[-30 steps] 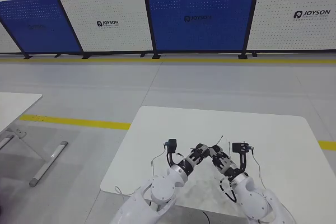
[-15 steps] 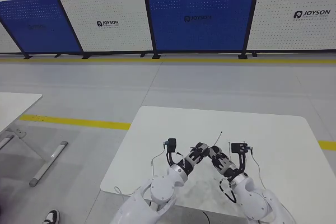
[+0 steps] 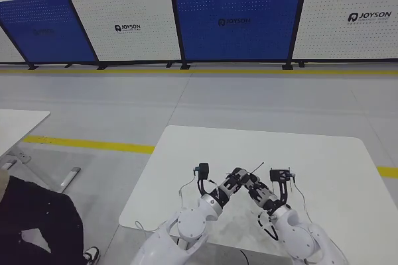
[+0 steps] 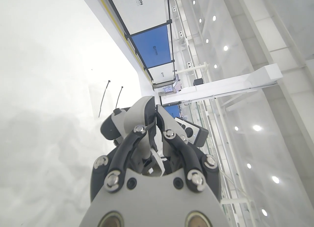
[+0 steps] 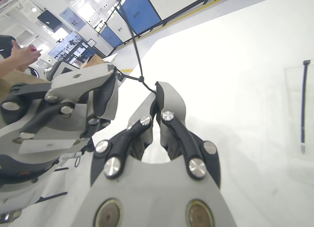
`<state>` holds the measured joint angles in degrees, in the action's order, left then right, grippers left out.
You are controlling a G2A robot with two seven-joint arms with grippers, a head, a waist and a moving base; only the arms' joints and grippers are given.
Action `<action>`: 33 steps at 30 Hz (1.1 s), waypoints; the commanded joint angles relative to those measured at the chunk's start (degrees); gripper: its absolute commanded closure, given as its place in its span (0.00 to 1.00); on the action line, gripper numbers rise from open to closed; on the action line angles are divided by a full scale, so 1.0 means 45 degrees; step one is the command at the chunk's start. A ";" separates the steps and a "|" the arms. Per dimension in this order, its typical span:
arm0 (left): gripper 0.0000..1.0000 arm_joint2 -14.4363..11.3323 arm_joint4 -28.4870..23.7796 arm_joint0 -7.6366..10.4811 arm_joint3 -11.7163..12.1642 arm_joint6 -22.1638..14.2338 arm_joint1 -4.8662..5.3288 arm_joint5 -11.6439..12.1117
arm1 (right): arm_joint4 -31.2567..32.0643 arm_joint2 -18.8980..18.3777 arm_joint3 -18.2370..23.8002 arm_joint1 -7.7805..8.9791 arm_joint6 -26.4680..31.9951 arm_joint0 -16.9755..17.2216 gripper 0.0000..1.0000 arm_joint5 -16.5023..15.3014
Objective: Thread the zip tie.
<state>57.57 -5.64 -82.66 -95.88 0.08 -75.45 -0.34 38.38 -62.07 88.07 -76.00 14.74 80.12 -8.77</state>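
Observation:
A black zip tie [image 5: 132,34] is stretched between my two grippers above the front middle of the white table [image 3: 318,152]. My right gripper [image 5: 155,89] is shut on one short end of it. My left gripper [image 5: 115,73] pinches the other short end, and in its own view that gripper [image 4: 156,112] is shut. The two ends meet at a small black junction between the fingertips. From there the long strap rises to a square head. In the top view the zip tie [image 3: 257,167] pokes out beyond the touching grippers.
A spare black zip tie [image 5: 304,105] lies flat on the table to the right of the grippers, also seen as the spare zip tie [image 4: 104,98]. The table edge runs close in front of the arms, and bare tabletop stretches away behind the grippers.
The right wrist has shifted slightly toward the left arm. The zip tie's free end now leans a little lower and more to the right. Both grippers keep their hold.

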 commanded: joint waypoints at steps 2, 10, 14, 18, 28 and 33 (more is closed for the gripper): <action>1.00 0.0042 -0.0072 -0.0023 -0.0042 0.0004 -0.0002 0.0133 | 0.0050 0.0034 -0.0062 -0.0002 0.0042 -0.0033 1.00 0.0052; 1.00 0.0073 -0.0055 -0.0135 -0.0254 -0.0062 0.0006 0.0399 | 0.0083 0.0131 -0.0215 -0.0013 0.0096 -0.0097 1.00 0.0095; 1.00 0.0072 0.0017 -0.0245 -0.0430 -0.0107 0.0018 0.0558 | 0.0117 0.0152 -0.0260 -0.0012 0.0081 -0.0096 1.00 0.0109; 1.00 0.0058 0.0134 -0.0376 -0.0640 -0.0139 0.0032 0.0660 | 0.0145 0.0167 -0.0305 -0.0011 0.0051 -0.0091 1.00 0.0118; 1.00 0.0065 0.0390 -0.0698 -0.1106 -0.0171 0.0075 0.0832 | 0.0140 0.0157 -0.0401 -0.0003 0.0023 -0.0068 1.00 0.0130; 1.00 0.0082 0.0462 -0.0818 -0.1260 -0.0199 0.0094 0.0888 | 0.0144 0.0158 -0.0416 0.0000 0.0021 -0.0077 1.00 0.0140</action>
<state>57.92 -3.59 -86.28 -101.47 -0.81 -75.04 3.64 39.00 -61.36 86.20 -76.00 14.87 79.78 -8.14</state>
